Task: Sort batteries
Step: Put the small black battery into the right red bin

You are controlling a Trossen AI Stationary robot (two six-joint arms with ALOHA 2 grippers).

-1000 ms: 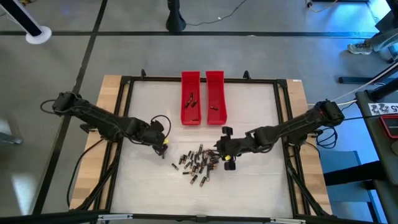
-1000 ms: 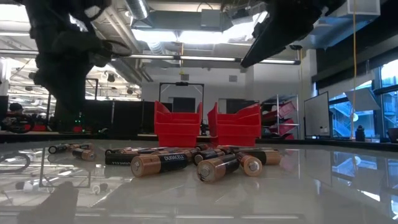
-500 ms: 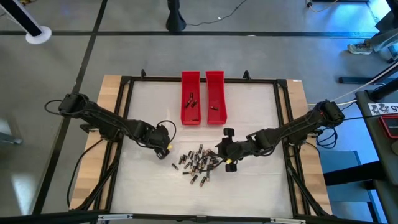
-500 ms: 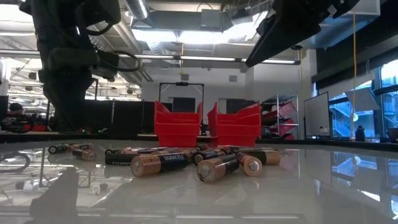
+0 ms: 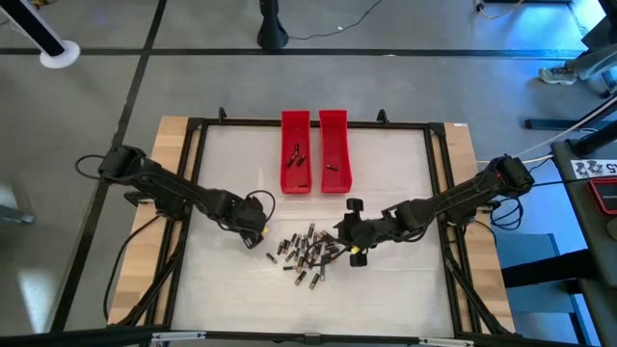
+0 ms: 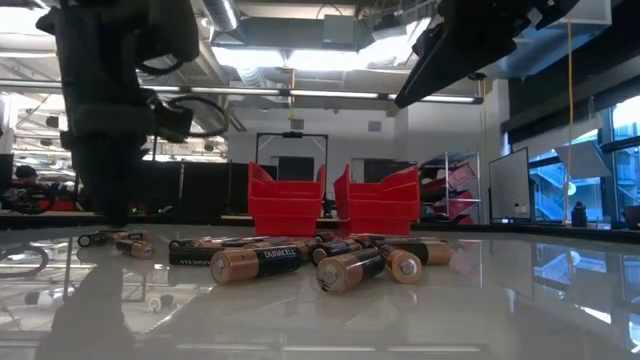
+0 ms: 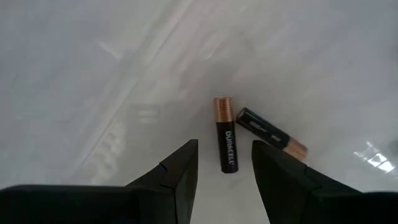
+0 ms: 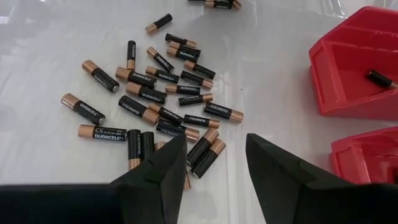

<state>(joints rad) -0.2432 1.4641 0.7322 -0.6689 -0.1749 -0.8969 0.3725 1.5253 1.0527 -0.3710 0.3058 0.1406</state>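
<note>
Pincers both gape empty: left pincer point(image 5: 258, 228) beside 2 batteries point(image 7: 226, 132), right pincer point(image 5: 348, 241) over pile.

Overhead looks straight down; low camera sits table-level — both share the batteries point(image 5: 307, 253) with close wrist views.

light: bright overhead | glare: glossy table point(image 6: 520, 300) | focus: sharp

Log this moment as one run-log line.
phase: picking | left gripper: open, over a battery at pile's left edge | right gripper: open, above battery pile | red trays: few batteries inside
</note>
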